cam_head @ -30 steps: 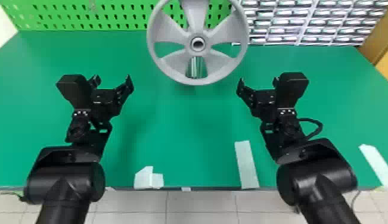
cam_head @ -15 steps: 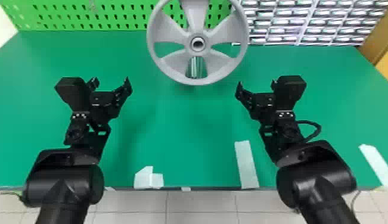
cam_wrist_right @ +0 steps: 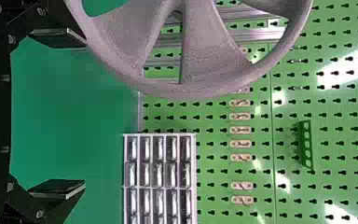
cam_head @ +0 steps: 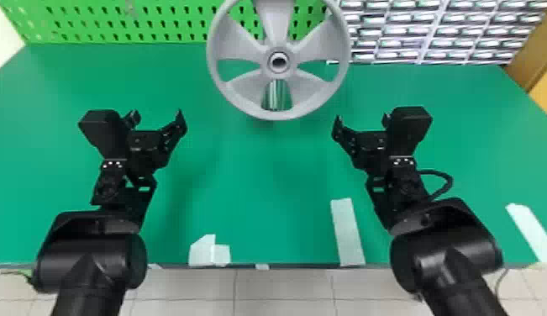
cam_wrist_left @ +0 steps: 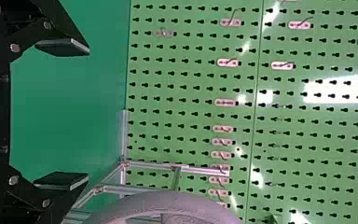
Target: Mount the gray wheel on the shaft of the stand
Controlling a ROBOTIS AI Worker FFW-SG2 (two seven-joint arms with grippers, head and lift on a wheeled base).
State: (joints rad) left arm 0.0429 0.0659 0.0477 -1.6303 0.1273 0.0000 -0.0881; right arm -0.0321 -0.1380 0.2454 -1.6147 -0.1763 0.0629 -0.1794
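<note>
Both grippers, left (cam_head: pixel 158 114) and right (cam_head: pixel 361 119), have eased back slightly toward the counter's near edge since the first frame, and the gray wheel (cam_head: pixel 243 86) hasn't budged. It's upright at the far middle of the counter (cam_head: pixel 259 189), beyond and between the grippers, apart from both. Each pair of fingers is spread wide, gripping nothing.

Around it, the metal stand (cam_wrist_left: pixel 200 171) shows behind the wheel, which hides much of it; I can't tell whether the shaft is through the hub (cam_head: pixel 279 62). Farther back rises a green pegboard (cam_head: pixel 85 25) carrying small hooks (cam_wrist_left: pixel 227 62), with a rack of small compartments (cam_head: pixel 442 30) to the right. Pale tape strips (cam_head: pixel 347 233) are stuck near the counter's front edge, and past that is a tiled floor (cam_head: pixel 285 290).

That wheel has its open face toward the robot, its axle line running front to back. It's matte, round-rimmed, with five broad spokes flaring outward from a ringed hub. The stand is straight, silvery bars; the counter is smooth and green.
</note>
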